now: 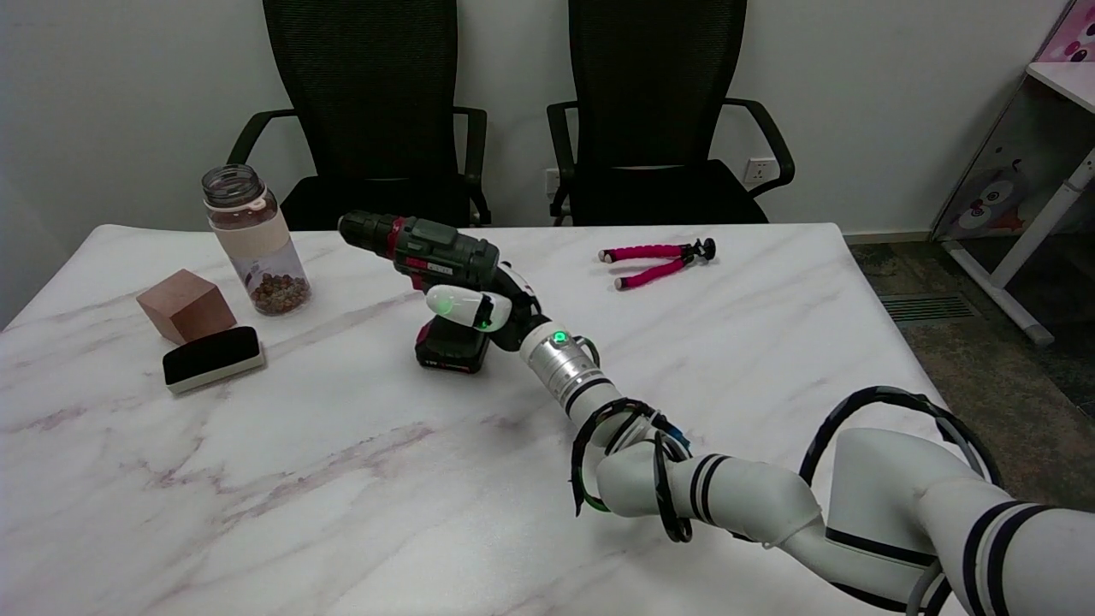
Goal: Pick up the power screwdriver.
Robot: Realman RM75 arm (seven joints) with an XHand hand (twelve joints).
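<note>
Head view: we see the right hand [489,308] wrapped around the handle of the power screwdriver [428,252], a white finger [458,305] crossing the grip. The tool stands upright near the middle of the marble table [359,479], its chuck pointing toward the upper left; we cannot tell whether its battery base touches the tabletop. To the left we find a jar [253,239] holding brown pieces, a wooden cube [186,305] and a black-topped eraser [212,358]. A pink flexible tripod [654,262] lies well apart, toward the far right.
</note>
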